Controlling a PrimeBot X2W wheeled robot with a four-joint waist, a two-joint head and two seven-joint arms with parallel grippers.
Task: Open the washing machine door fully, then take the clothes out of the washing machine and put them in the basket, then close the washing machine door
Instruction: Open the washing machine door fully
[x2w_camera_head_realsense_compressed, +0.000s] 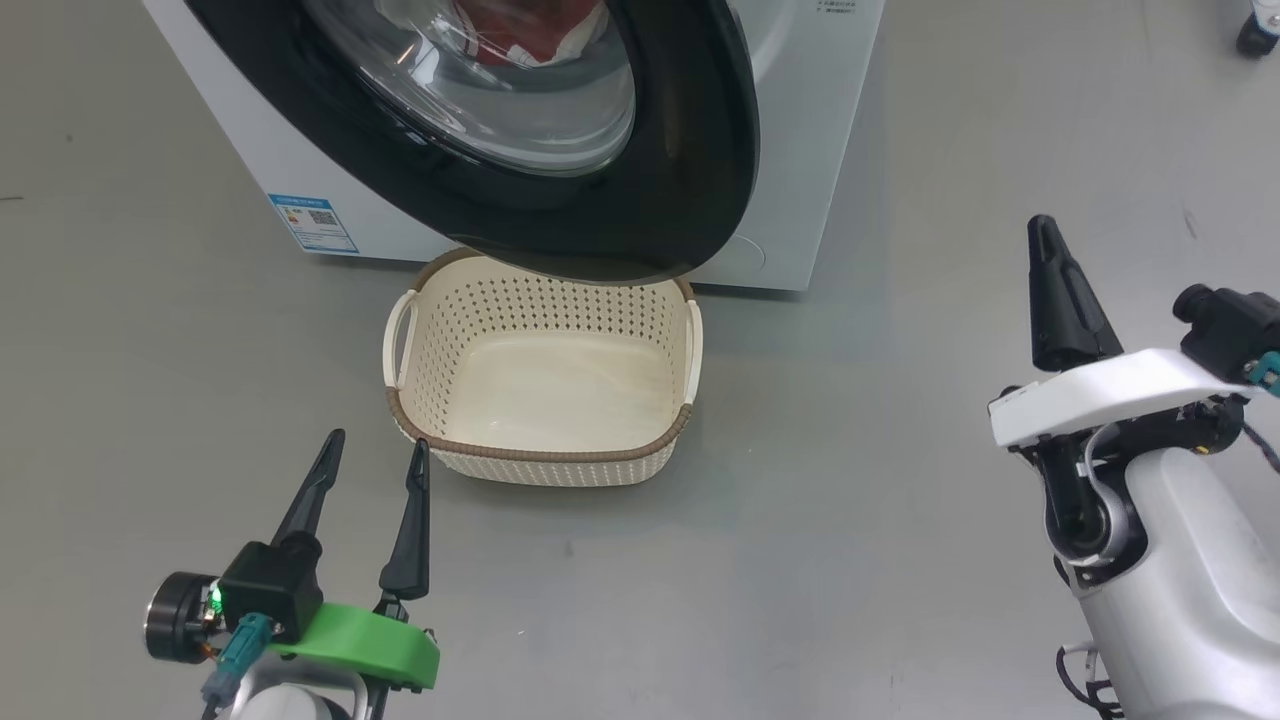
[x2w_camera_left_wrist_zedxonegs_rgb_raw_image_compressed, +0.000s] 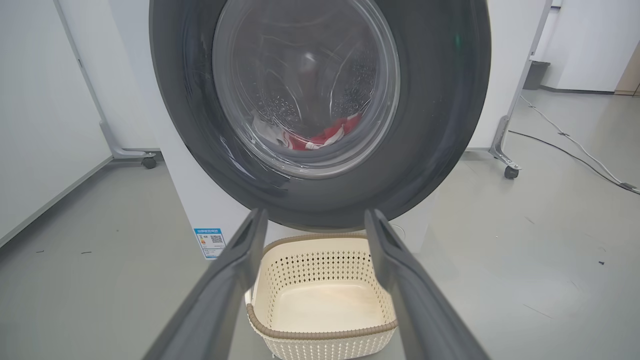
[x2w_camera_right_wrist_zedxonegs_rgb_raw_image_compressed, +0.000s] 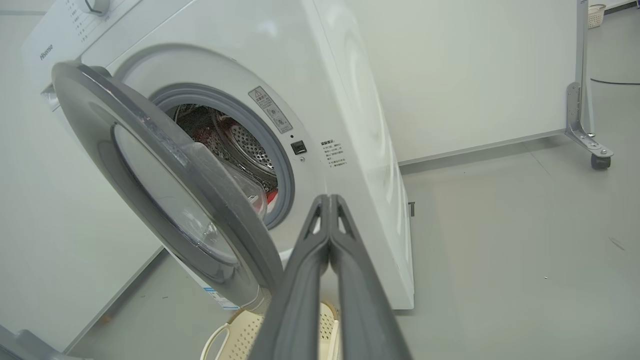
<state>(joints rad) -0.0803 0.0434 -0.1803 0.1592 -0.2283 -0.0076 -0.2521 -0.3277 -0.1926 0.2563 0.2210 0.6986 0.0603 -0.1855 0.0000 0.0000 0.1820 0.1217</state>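
The big white front-loading washing machine (x2w_camera_head_realsense_compressed: 820, 120) is standing on the grey floor (x2w_camera_head_realsense_compressed: 900, 450). Its large round glossy black-rimmed door (x2w_camera_head_realsense_compressed: 690, 150), with a bulging glass window, is hanging partly open, jutting over the back rim of the small cream-white perforated plastic basket (x2w_camera_head_realsense_compressed: 540, 452) sitting just in front of the machine. The soft red-and-white clothes (x2w_camera_left_wrist_zedxonegs_rgb_raw_image_compressed: 325, 137) are lying inside the drum, showing through the glass. The left pincer (x2w_camera_head_realsense_compressed: 378, 440) is hovering near the basket's front left corner, fingers spread. The right pincer (x2w_camera_right_wrist_zedxonegs_rgb_raw_image_compressed: 329, 197) is hanging well off to the right, fingers pressed together, pointing towards the machine's front.
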